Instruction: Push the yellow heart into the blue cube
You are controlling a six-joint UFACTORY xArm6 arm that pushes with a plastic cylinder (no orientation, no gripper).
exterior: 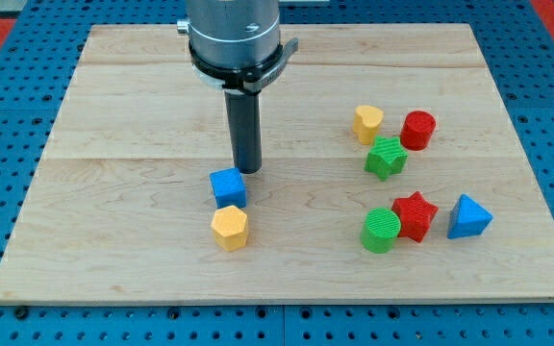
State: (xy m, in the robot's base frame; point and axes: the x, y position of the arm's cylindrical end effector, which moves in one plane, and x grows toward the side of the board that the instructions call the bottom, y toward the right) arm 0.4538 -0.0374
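The yellow heart (367, 123) lies at the view's right of centre, next to a red cylinder (417, 130). The blue cube (228, 186) sits near the board's middle, just above a yellow hexagon (230, 228). My tip (247, 170) stands right at the blue cube's upper right corner, touching or nearly touching it. The yellow heart is well off to the view's right of my tip, with bare board between them.
A green star (386, 158) lies just below the yellow heart. A green cylinder (381, 230), a red star (415, 214) and a blue triangle (468, 217) form a row at the lower right. The wooden board (113, 115) rests on a blue pegboard.
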